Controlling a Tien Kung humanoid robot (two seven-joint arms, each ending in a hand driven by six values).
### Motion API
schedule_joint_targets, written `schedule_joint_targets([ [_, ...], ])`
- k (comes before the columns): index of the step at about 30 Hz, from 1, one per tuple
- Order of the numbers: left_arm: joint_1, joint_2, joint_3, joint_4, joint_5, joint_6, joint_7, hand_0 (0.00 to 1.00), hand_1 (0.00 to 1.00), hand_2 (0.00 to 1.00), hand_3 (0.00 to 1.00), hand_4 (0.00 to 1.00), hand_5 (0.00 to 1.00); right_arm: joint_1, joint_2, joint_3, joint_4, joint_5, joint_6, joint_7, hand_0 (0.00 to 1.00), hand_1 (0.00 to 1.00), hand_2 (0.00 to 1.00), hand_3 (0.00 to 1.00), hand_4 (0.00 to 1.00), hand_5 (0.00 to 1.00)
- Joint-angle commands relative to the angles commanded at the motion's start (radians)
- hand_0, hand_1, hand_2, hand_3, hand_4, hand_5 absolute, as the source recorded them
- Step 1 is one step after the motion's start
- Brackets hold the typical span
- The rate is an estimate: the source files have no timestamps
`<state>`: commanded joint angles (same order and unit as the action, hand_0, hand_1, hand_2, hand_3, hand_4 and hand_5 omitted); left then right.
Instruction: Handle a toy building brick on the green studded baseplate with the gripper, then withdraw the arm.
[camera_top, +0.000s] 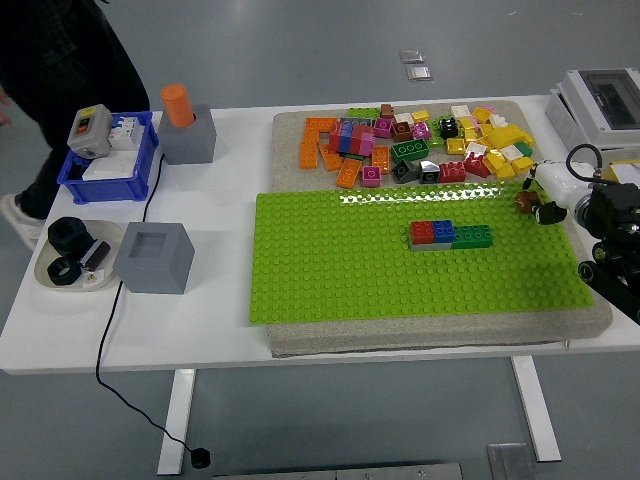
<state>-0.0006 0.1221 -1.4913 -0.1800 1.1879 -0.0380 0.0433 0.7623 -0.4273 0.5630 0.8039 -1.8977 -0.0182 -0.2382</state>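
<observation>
The green studded baseplate (340, 265) lies on a grey mat in the middle of the table. On it a short row of red (422, 232), blue (443, 231) and green (471, 236) bricks is pressed together. My right hand (538, 206) comes in from the right edge and hovers at the baseplate's far right corner. Its white and black fingers are curled on a small brown brick (526, 201). The brown brick sits about a hand's width right of the green brick. No left arm shows.
Several loose bricks (420, 145) are heaped on the mat behind the baseplate. A grey cube (155, 257), a plate with black parts (72, 262), a blue bin (105, 160) and an orange cylinder on a grey block (183, 120) stand at left. A person in dark clothes (60, 80) stands at top left.
</observation>
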Motion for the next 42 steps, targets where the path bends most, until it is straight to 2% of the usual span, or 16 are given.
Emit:
schedule_joint_targets([
  [7,-0.001,0.0,0.0,0.0,0.0,0.0,0.0,0.598,0.617,0.539,0.595,0.75,0.2,0.003,0.0,0.004,0.0,0.001,0.003,0.0,0.914,0.901,0.954,0.717,0.511,0.023],
  [8,-0.001,0.0,0.001,0.0,0.0,0.0,0.0,0.598,0.617,0.538,0.595,0.749,0.201,0.003,-0.001,0.005,0.0,0.002,0.003,-0.001,0.916,0.902,0.953,0.727,0.54,0.015],
  [21,-0.001,0.0,-0.001,0.0,0.002,0.0,-0.001,0.598,0.616,0.538,0.594,0.749,0.201,0.002,-0.003,0.006,-0.001,0.008,0.006,-0.001,0.917,0.904,0.951,0.74,0.562,0.011],
  [42,-0.003,0.001,-0.003,0.0,0.008,0.0,0.001,0.598,0.616,0.536,0.594,0.749,0.202,0.002,0.02,0.001,-0.047,0.015,0.009,0.003,0.921,0.904,0.955,0.746,0.597,0.006],
])
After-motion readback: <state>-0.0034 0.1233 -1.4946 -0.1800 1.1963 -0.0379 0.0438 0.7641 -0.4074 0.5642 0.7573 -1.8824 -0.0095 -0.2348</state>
